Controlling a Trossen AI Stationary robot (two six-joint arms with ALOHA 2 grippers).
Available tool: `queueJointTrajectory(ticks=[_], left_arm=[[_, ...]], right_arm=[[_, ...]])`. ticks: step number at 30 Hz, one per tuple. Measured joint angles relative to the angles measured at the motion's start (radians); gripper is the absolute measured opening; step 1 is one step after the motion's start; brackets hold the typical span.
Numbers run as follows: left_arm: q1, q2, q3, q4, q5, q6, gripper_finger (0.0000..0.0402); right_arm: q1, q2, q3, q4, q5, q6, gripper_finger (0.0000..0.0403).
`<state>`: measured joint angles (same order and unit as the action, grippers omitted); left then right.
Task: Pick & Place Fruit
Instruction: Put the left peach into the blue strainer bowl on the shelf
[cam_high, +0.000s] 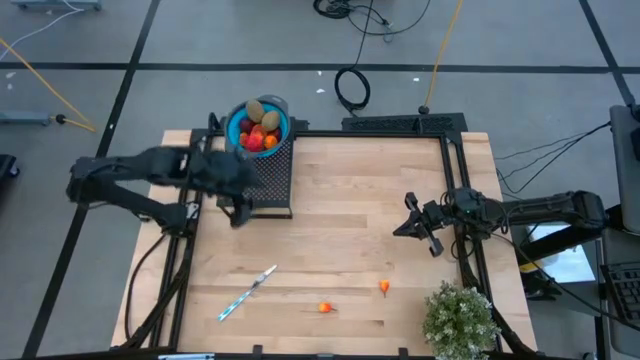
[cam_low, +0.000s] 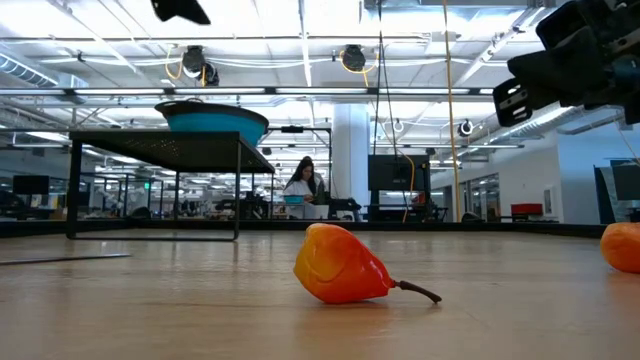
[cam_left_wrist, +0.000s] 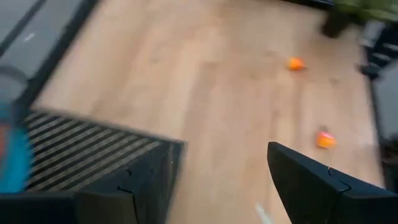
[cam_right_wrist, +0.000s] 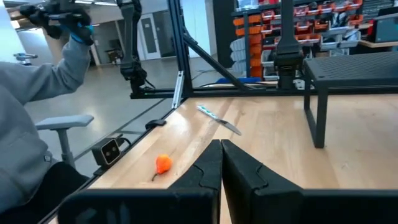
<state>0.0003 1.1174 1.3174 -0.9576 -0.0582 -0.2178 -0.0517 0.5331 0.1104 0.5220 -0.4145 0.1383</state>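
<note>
Grey floor (cam_high: 250, 35) around table, crossed by dark tape lines; black cable coil (cam_high: 351, 88) at 12 o'clock, yellow cable (cam_high: 45, 65) toward 10 o'clock. Low view: open hall, white ceiling with long light strips (cam_low: 300, 40), hanging fixtures, white pillar (cam_low: 350, 150), seated person (cam_low: 303, 185) at desk far behind. Right wrist view: shelves with orange bins (cam_right_wrist: 255, 28), grey chair seat (cam_right_wrist: 62, 124), person's grey sleeve (cam_right_wrist: 37, 81).
</note>
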Motion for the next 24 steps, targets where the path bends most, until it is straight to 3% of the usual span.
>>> queueJointTrajectory(ticks=[6, 12, 24], left_arm=[[-0.233, 0.105, 0.0, 0.109, -0.038, 0.03, 0.0262], [-0.392, 0.254, 0.0, 0.19, -0.109, 0.112, 0.0262], [-0.474, 0.56, 0.0, 0.435, -0.136, 0.137, 0.0262]], right_arm=[[0.01, 0.0, 0.0, 0.003, 0.002, 0.0, 0.0], [0.01, 0.0, 0.0, 0.003, 0.003, -0.001, 0.0], [0.01, 0.0, 0.0, 0.003, 0.003, -0.023, 0.0]])
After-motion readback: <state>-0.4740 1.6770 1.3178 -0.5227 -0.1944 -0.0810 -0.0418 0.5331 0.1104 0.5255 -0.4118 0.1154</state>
